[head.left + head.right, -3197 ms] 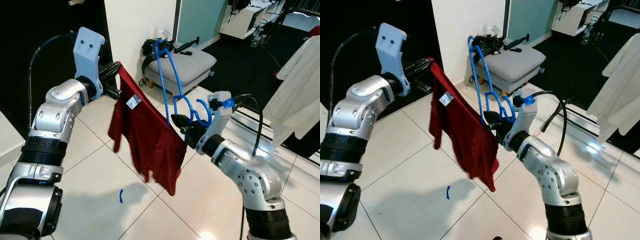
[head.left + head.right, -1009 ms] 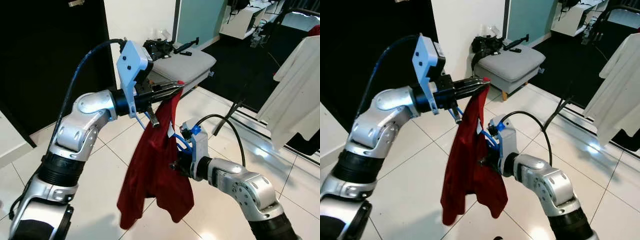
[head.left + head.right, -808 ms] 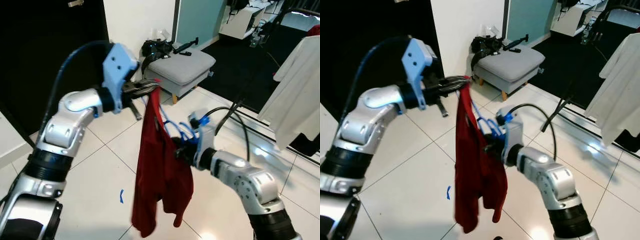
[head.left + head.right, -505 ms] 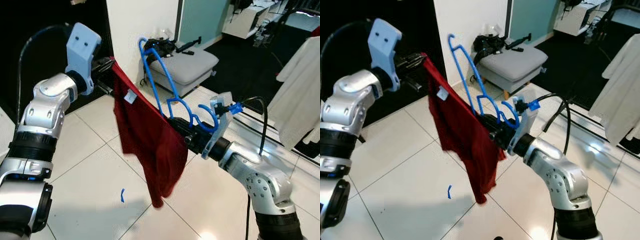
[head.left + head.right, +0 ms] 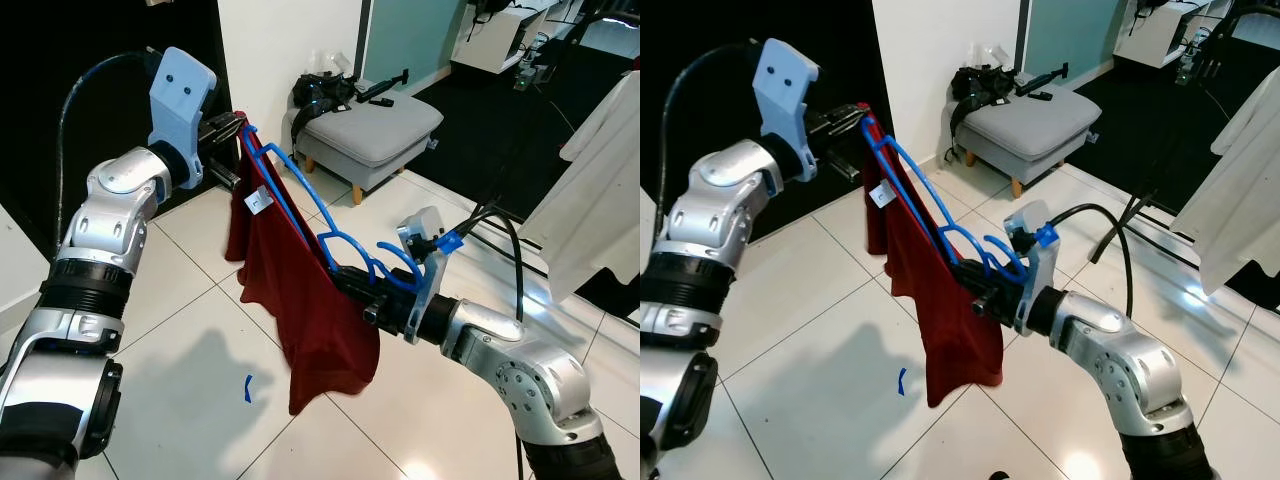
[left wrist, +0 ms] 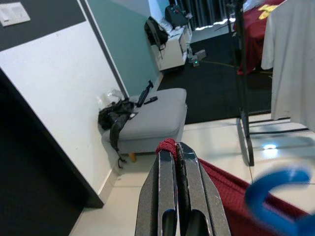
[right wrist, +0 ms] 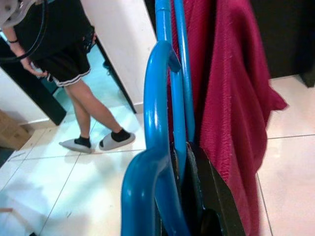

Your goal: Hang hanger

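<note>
**A:** Jaws first: how do they stand?

**B:** Both pairs are closed on something. The left gripper (image 5: 232, 127) pinches one top corner of the red garment (image 5: 300, 300), its jaws pressed together on a fold of cloth, which the left wrist view shows plainly. The right gripper (image 5: 350, 287) is clamped on the blue hanger (image 5: 300, 190) at its lower end, with the other edge of the cloth bunched at the same spot.

**A:** And how does the hanger lie between them?

**B:** Its long axis runs on a slant from the right jaws up to the left ones, tip close beside the pinched corner. The garment's top edge follows the same line just beneath it and the rest hangs down toward the tiled floor (image 5: 200, 330). So the right arm carries the hanger; the left only holds cloth taut.

**A:** What stands around?

**B:** A grey footstool (image 5: 375, 125) with a black bag (image 5: 320, 95) behind the hanger, a white garment (image 5: 600, 200) hanging well off on the right, and a person's legs (image 7: 88, 118) in the right wrist view. I'd judge the nearest hazard is the hanger snagging in the cloth, since nothing else stands between the jaws.
</note>
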`<state>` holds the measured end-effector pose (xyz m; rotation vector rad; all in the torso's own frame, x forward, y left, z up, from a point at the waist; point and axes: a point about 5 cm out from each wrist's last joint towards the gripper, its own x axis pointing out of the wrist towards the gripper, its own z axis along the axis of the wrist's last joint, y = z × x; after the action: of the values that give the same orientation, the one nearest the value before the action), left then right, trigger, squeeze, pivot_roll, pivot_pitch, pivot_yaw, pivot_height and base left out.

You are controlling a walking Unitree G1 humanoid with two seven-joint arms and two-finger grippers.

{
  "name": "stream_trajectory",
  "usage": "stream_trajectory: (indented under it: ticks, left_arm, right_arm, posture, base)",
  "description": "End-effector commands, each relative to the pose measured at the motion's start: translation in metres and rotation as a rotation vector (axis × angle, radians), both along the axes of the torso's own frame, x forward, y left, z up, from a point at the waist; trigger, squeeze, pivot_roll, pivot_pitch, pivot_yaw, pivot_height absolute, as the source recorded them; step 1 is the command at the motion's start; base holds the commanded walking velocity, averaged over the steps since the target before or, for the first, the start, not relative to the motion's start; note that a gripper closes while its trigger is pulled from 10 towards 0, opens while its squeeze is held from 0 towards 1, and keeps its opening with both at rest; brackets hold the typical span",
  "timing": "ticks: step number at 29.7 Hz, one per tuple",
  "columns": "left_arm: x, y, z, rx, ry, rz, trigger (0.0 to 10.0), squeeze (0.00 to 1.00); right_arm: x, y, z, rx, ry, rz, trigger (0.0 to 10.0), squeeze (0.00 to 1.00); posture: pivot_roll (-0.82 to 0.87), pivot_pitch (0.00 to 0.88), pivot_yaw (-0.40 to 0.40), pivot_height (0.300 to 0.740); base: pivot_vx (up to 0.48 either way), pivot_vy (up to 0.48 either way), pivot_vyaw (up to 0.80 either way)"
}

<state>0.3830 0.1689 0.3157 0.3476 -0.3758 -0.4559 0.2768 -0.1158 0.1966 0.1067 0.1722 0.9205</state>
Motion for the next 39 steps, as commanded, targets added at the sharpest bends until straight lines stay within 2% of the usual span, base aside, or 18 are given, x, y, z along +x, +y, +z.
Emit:
stream_trajectory:
  ticks: [1, 8, 16, 21, 39]
  left_arm:
    - [-0.003, 0.002, 0.022, -0.010, -0.093, 0.008, 10.0, 0.00]
    - [-0.002, 0.005, 0.023, 0.015, -0.106, 0.024, 10.0, 0.00]
    - [0.001, 0.022, 0.016, 0.045, -0.085, 0.106, 10.0, 0.00]
    - [0.002, 0.030, 0.018, 0.044, -0.096, 0.143, 10.0, 0.00]
    - [-0.001, 0.023, 0.030, 0.017, -0.143, 0.096, 10.0, 0.00]
  right_arm:
    - [-0.005, 0.001, -0.014, -0.050, 0.071, 0.008, 10.0, 0.00]
    - [0.002, -0.003, -0.014, -0.053, 0.075, -0.046, 10.0, 0.00]
    - [0.004, -0.006, -0.010, -0.038, 0.060, -0.067, 10.0, 0.00]
    - [0.004, -0.007, -0.011, -0.039, 0.073, -0.081, 10.0, 0.00]
    - [0.005, -0.006, -0.017, -0.076, 0.108, -0.091, 10.0, 0.00]
  posture:
    - [-0.01, 0.139, 0.017, 0.740]
    - [-0.01, 0.141, 0.015, 0.740]
    - [-0.02, 0.142, 0.014, 0.740]
    - [-0.02, 0.141, 0.014, 0.740]
    - [-0.02, 0.142, 0.010, 0.740]
  base:
    - [0.000, 0.000, 0.00]
    - [0.000, 0.000, 0.00]
    - [0.000, 0.000, 0.00]
    - [0.000, 0.000, 0.00]
    - [0.000, 0.000, 0.00]
